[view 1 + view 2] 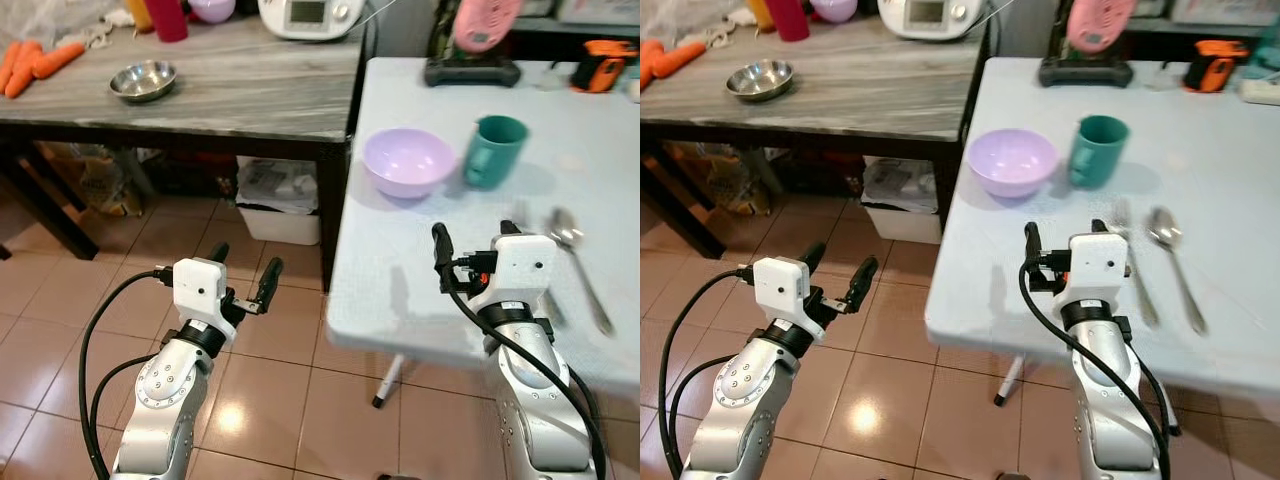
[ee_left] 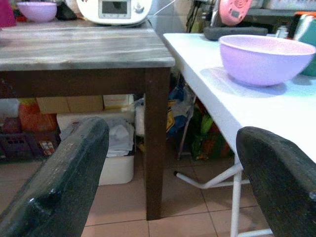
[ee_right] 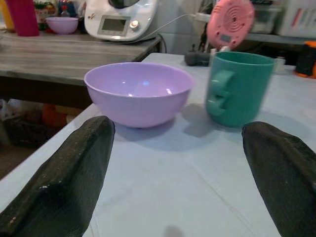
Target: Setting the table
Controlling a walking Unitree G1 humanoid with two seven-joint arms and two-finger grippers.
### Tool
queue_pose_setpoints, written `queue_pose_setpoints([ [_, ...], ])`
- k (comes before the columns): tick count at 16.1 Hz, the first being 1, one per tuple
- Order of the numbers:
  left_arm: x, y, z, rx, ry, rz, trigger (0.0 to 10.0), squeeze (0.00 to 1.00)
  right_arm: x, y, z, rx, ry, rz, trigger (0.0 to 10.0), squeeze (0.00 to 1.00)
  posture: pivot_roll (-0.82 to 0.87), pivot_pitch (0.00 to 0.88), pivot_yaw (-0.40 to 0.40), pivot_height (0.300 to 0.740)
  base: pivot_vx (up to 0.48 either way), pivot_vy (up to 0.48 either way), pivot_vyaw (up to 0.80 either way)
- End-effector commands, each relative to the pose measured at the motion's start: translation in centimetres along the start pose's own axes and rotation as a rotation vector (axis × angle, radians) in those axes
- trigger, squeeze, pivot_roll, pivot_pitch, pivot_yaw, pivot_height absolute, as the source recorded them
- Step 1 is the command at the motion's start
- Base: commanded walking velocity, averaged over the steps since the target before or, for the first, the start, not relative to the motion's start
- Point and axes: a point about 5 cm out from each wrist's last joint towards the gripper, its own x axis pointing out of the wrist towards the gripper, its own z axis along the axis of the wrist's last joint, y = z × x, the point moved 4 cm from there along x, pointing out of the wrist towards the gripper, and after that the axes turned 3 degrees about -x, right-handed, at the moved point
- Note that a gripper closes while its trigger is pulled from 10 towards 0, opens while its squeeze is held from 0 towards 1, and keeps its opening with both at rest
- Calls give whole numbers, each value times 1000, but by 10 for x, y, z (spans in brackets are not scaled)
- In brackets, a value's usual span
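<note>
On the white table [image 1: 400, 290] stand a lilac bowl [image 1: 408, 160] and, to its right, a teal mug [image 1: 493, 150]. A metal spoon [image 1: 578, 265] and a fork [image 1: 1135, 270] lie side by side nearer the front edge. My right gripper [image 1: 475, 238] hovers over the table just in front of the bowl and mug, open and empty; the right wrist view looks straight at the bowl [image 3: 138, 91] and mug [image 3: 239, 89]. My left gripper [image 1: 245, 265] is open and empty over the tiled floor, left of the table's edge.
A grey wooden table [image 1: 230, 95] at the back left carries a steel bowl [image 1: 143, 80], carrots [image 1: 30, 62] and a white appliance [image 1: 310, 15]. A white bin [image 1: 278, 205] sits beneath it. A pink device on a black base [image 1: 475, 30] stands at the white table's far end.
</note>
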Motion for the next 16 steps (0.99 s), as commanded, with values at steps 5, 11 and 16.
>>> queue_pose_setpoints([
  [5, -1, -3, 0, 1, 6, -21, 10000, 0, 2, 5, 13, -13, -58, 22, 10000, 0, -147, 144, 64, 740, 367, 0, 0],
  [11, -4, -5, -2, -4, 17, -39, 10000, 0, 4, 16, 34, -87, -144, 76, 10000, 0, -145, 143, 59, 740, 287, 0, 0],
  [16, -10, -17, -11, 1, 65, -141, 10000, 0, 6, 15, 37, -125, -153, 90, 10000, 0, -150, 149, 54, 740, 0, 0, 0],
])
